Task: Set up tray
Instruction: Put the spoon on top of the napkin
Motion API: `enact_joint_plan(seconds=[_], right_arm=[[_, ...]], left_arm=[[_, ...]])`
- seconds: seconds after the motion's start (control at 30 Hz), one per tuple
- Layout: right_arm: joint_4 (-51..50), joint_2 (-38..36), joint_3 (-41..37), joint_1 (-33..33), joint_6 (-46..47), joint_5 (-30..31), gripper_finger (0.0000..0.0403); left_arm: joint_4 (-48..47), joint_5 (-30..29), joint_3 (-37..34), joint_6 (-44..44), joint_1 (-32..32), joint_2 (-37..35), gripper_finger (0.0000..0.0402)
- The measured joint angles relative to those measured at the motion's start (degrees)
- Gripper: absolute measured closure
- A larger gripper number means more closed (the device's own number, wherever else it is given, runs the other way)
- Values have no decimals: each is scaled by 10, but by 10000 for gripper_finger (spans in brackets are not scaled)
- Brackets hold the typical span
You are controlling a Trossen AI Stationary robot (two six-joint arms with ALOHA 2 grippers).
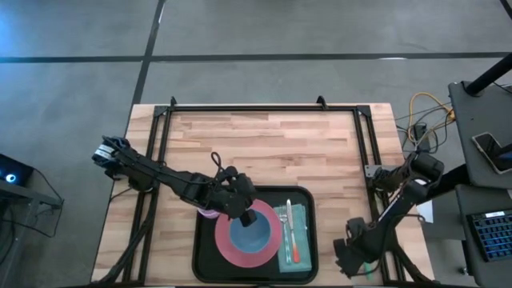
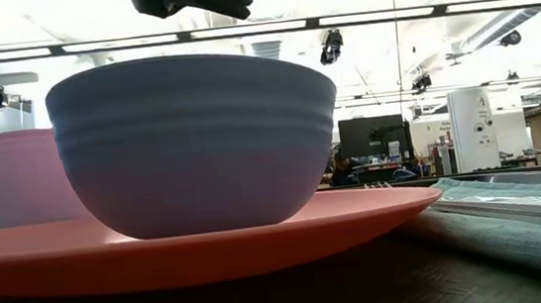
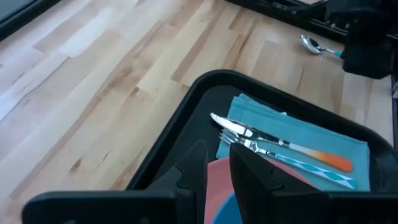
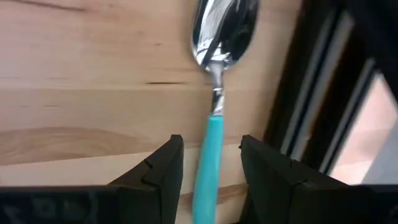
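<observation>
Overhead, left gripper [image 1: 240,210] hovers above the tray [image 1: 308,200], jaws narrowly parted, empty.

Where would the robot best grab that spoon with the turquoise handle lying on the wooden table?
Probably by the straight turquoise handle of the shiny metal spoon, coming down from above. It lies flat on the table, and the right pincer already has its open fingers either side of the handle.

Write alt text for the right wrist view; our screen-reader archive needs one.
The right gripper has its open fingers on either side of a spoon's teal handle. The spoon lies on the pale wooden table, its shiny bowl pointing away from the camera, beside a dark frame rail.
</observation>
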Motion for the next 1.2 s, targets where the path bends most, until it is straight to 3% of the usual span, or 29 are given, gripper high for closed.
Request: enact_joint_plan(seconds=[0.33,0.63,0.87,1.07,1.2], right_arm=[[53,-13,-54,-2,-4,-14,257],[-2,38,-9,-31,-30,-38,257],[1,78,24,-34,-57,-100,257],[-23,83,66,-61,-51,-52,257],[-87,83,73,-62,-44,-56,257]], left_arm=[[0,0,0,-5,0,0,352],[-1,0,0,-5,12,0,352],[-1,0,-3,-4,18,0,352],[-1,0,-4,1,18,0,352],[-1,0,-4,14,19,0,352]])
